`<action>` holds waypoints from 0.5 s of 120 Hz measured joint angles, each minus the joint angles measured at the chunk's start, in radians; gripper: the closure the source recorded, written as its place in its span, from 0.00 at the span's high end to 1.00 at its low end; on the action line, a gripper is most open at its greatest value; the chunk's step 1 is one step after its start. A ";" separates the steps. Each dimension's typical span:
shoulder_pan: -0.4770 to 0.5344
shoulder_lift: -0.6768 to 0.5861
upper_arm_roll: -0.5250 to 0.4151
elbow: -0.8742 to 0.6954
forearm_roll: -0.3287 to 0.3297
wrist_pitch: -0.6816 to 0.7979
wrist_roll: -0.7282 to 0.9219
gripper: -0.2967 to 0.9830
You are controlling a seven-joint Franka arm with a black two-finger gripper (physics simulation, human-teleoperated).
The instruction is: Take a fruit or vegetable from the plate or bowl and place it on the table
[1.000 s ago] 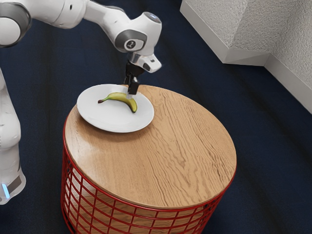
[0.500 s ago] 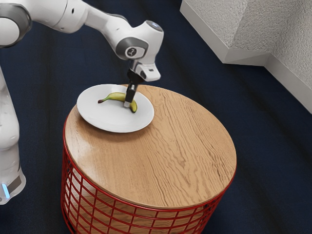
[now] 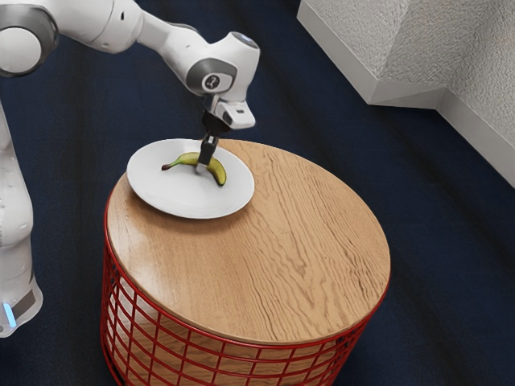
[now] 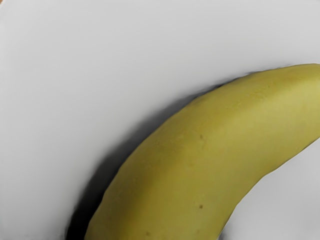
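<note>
Curved yellow-green banana (image 3: pixel 217 170), dark-tipped stem, lying on white plate (image 3: pixel 172 200).

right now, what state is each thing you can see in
gripper: pointing down, low over the plate at the banana's middle; whether it has a hold, I can't tell
banana: whole, unpeeled, yellow with some green, lying on the plate
plate: right side up on the table, bearing the banana
table: standing upright on its red wire base
arm: reaching out toward the plate
</note>
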 joint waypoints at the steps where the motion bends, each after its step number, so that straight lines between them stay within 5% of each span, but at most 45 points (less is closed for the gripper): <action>1: 0.001 0.000 0.000 0.000 -0.001 0.001 0.000 0.73; 60: 0.034 0.010 -0.005 0.004 -0.008 0.045 -0.028 0.51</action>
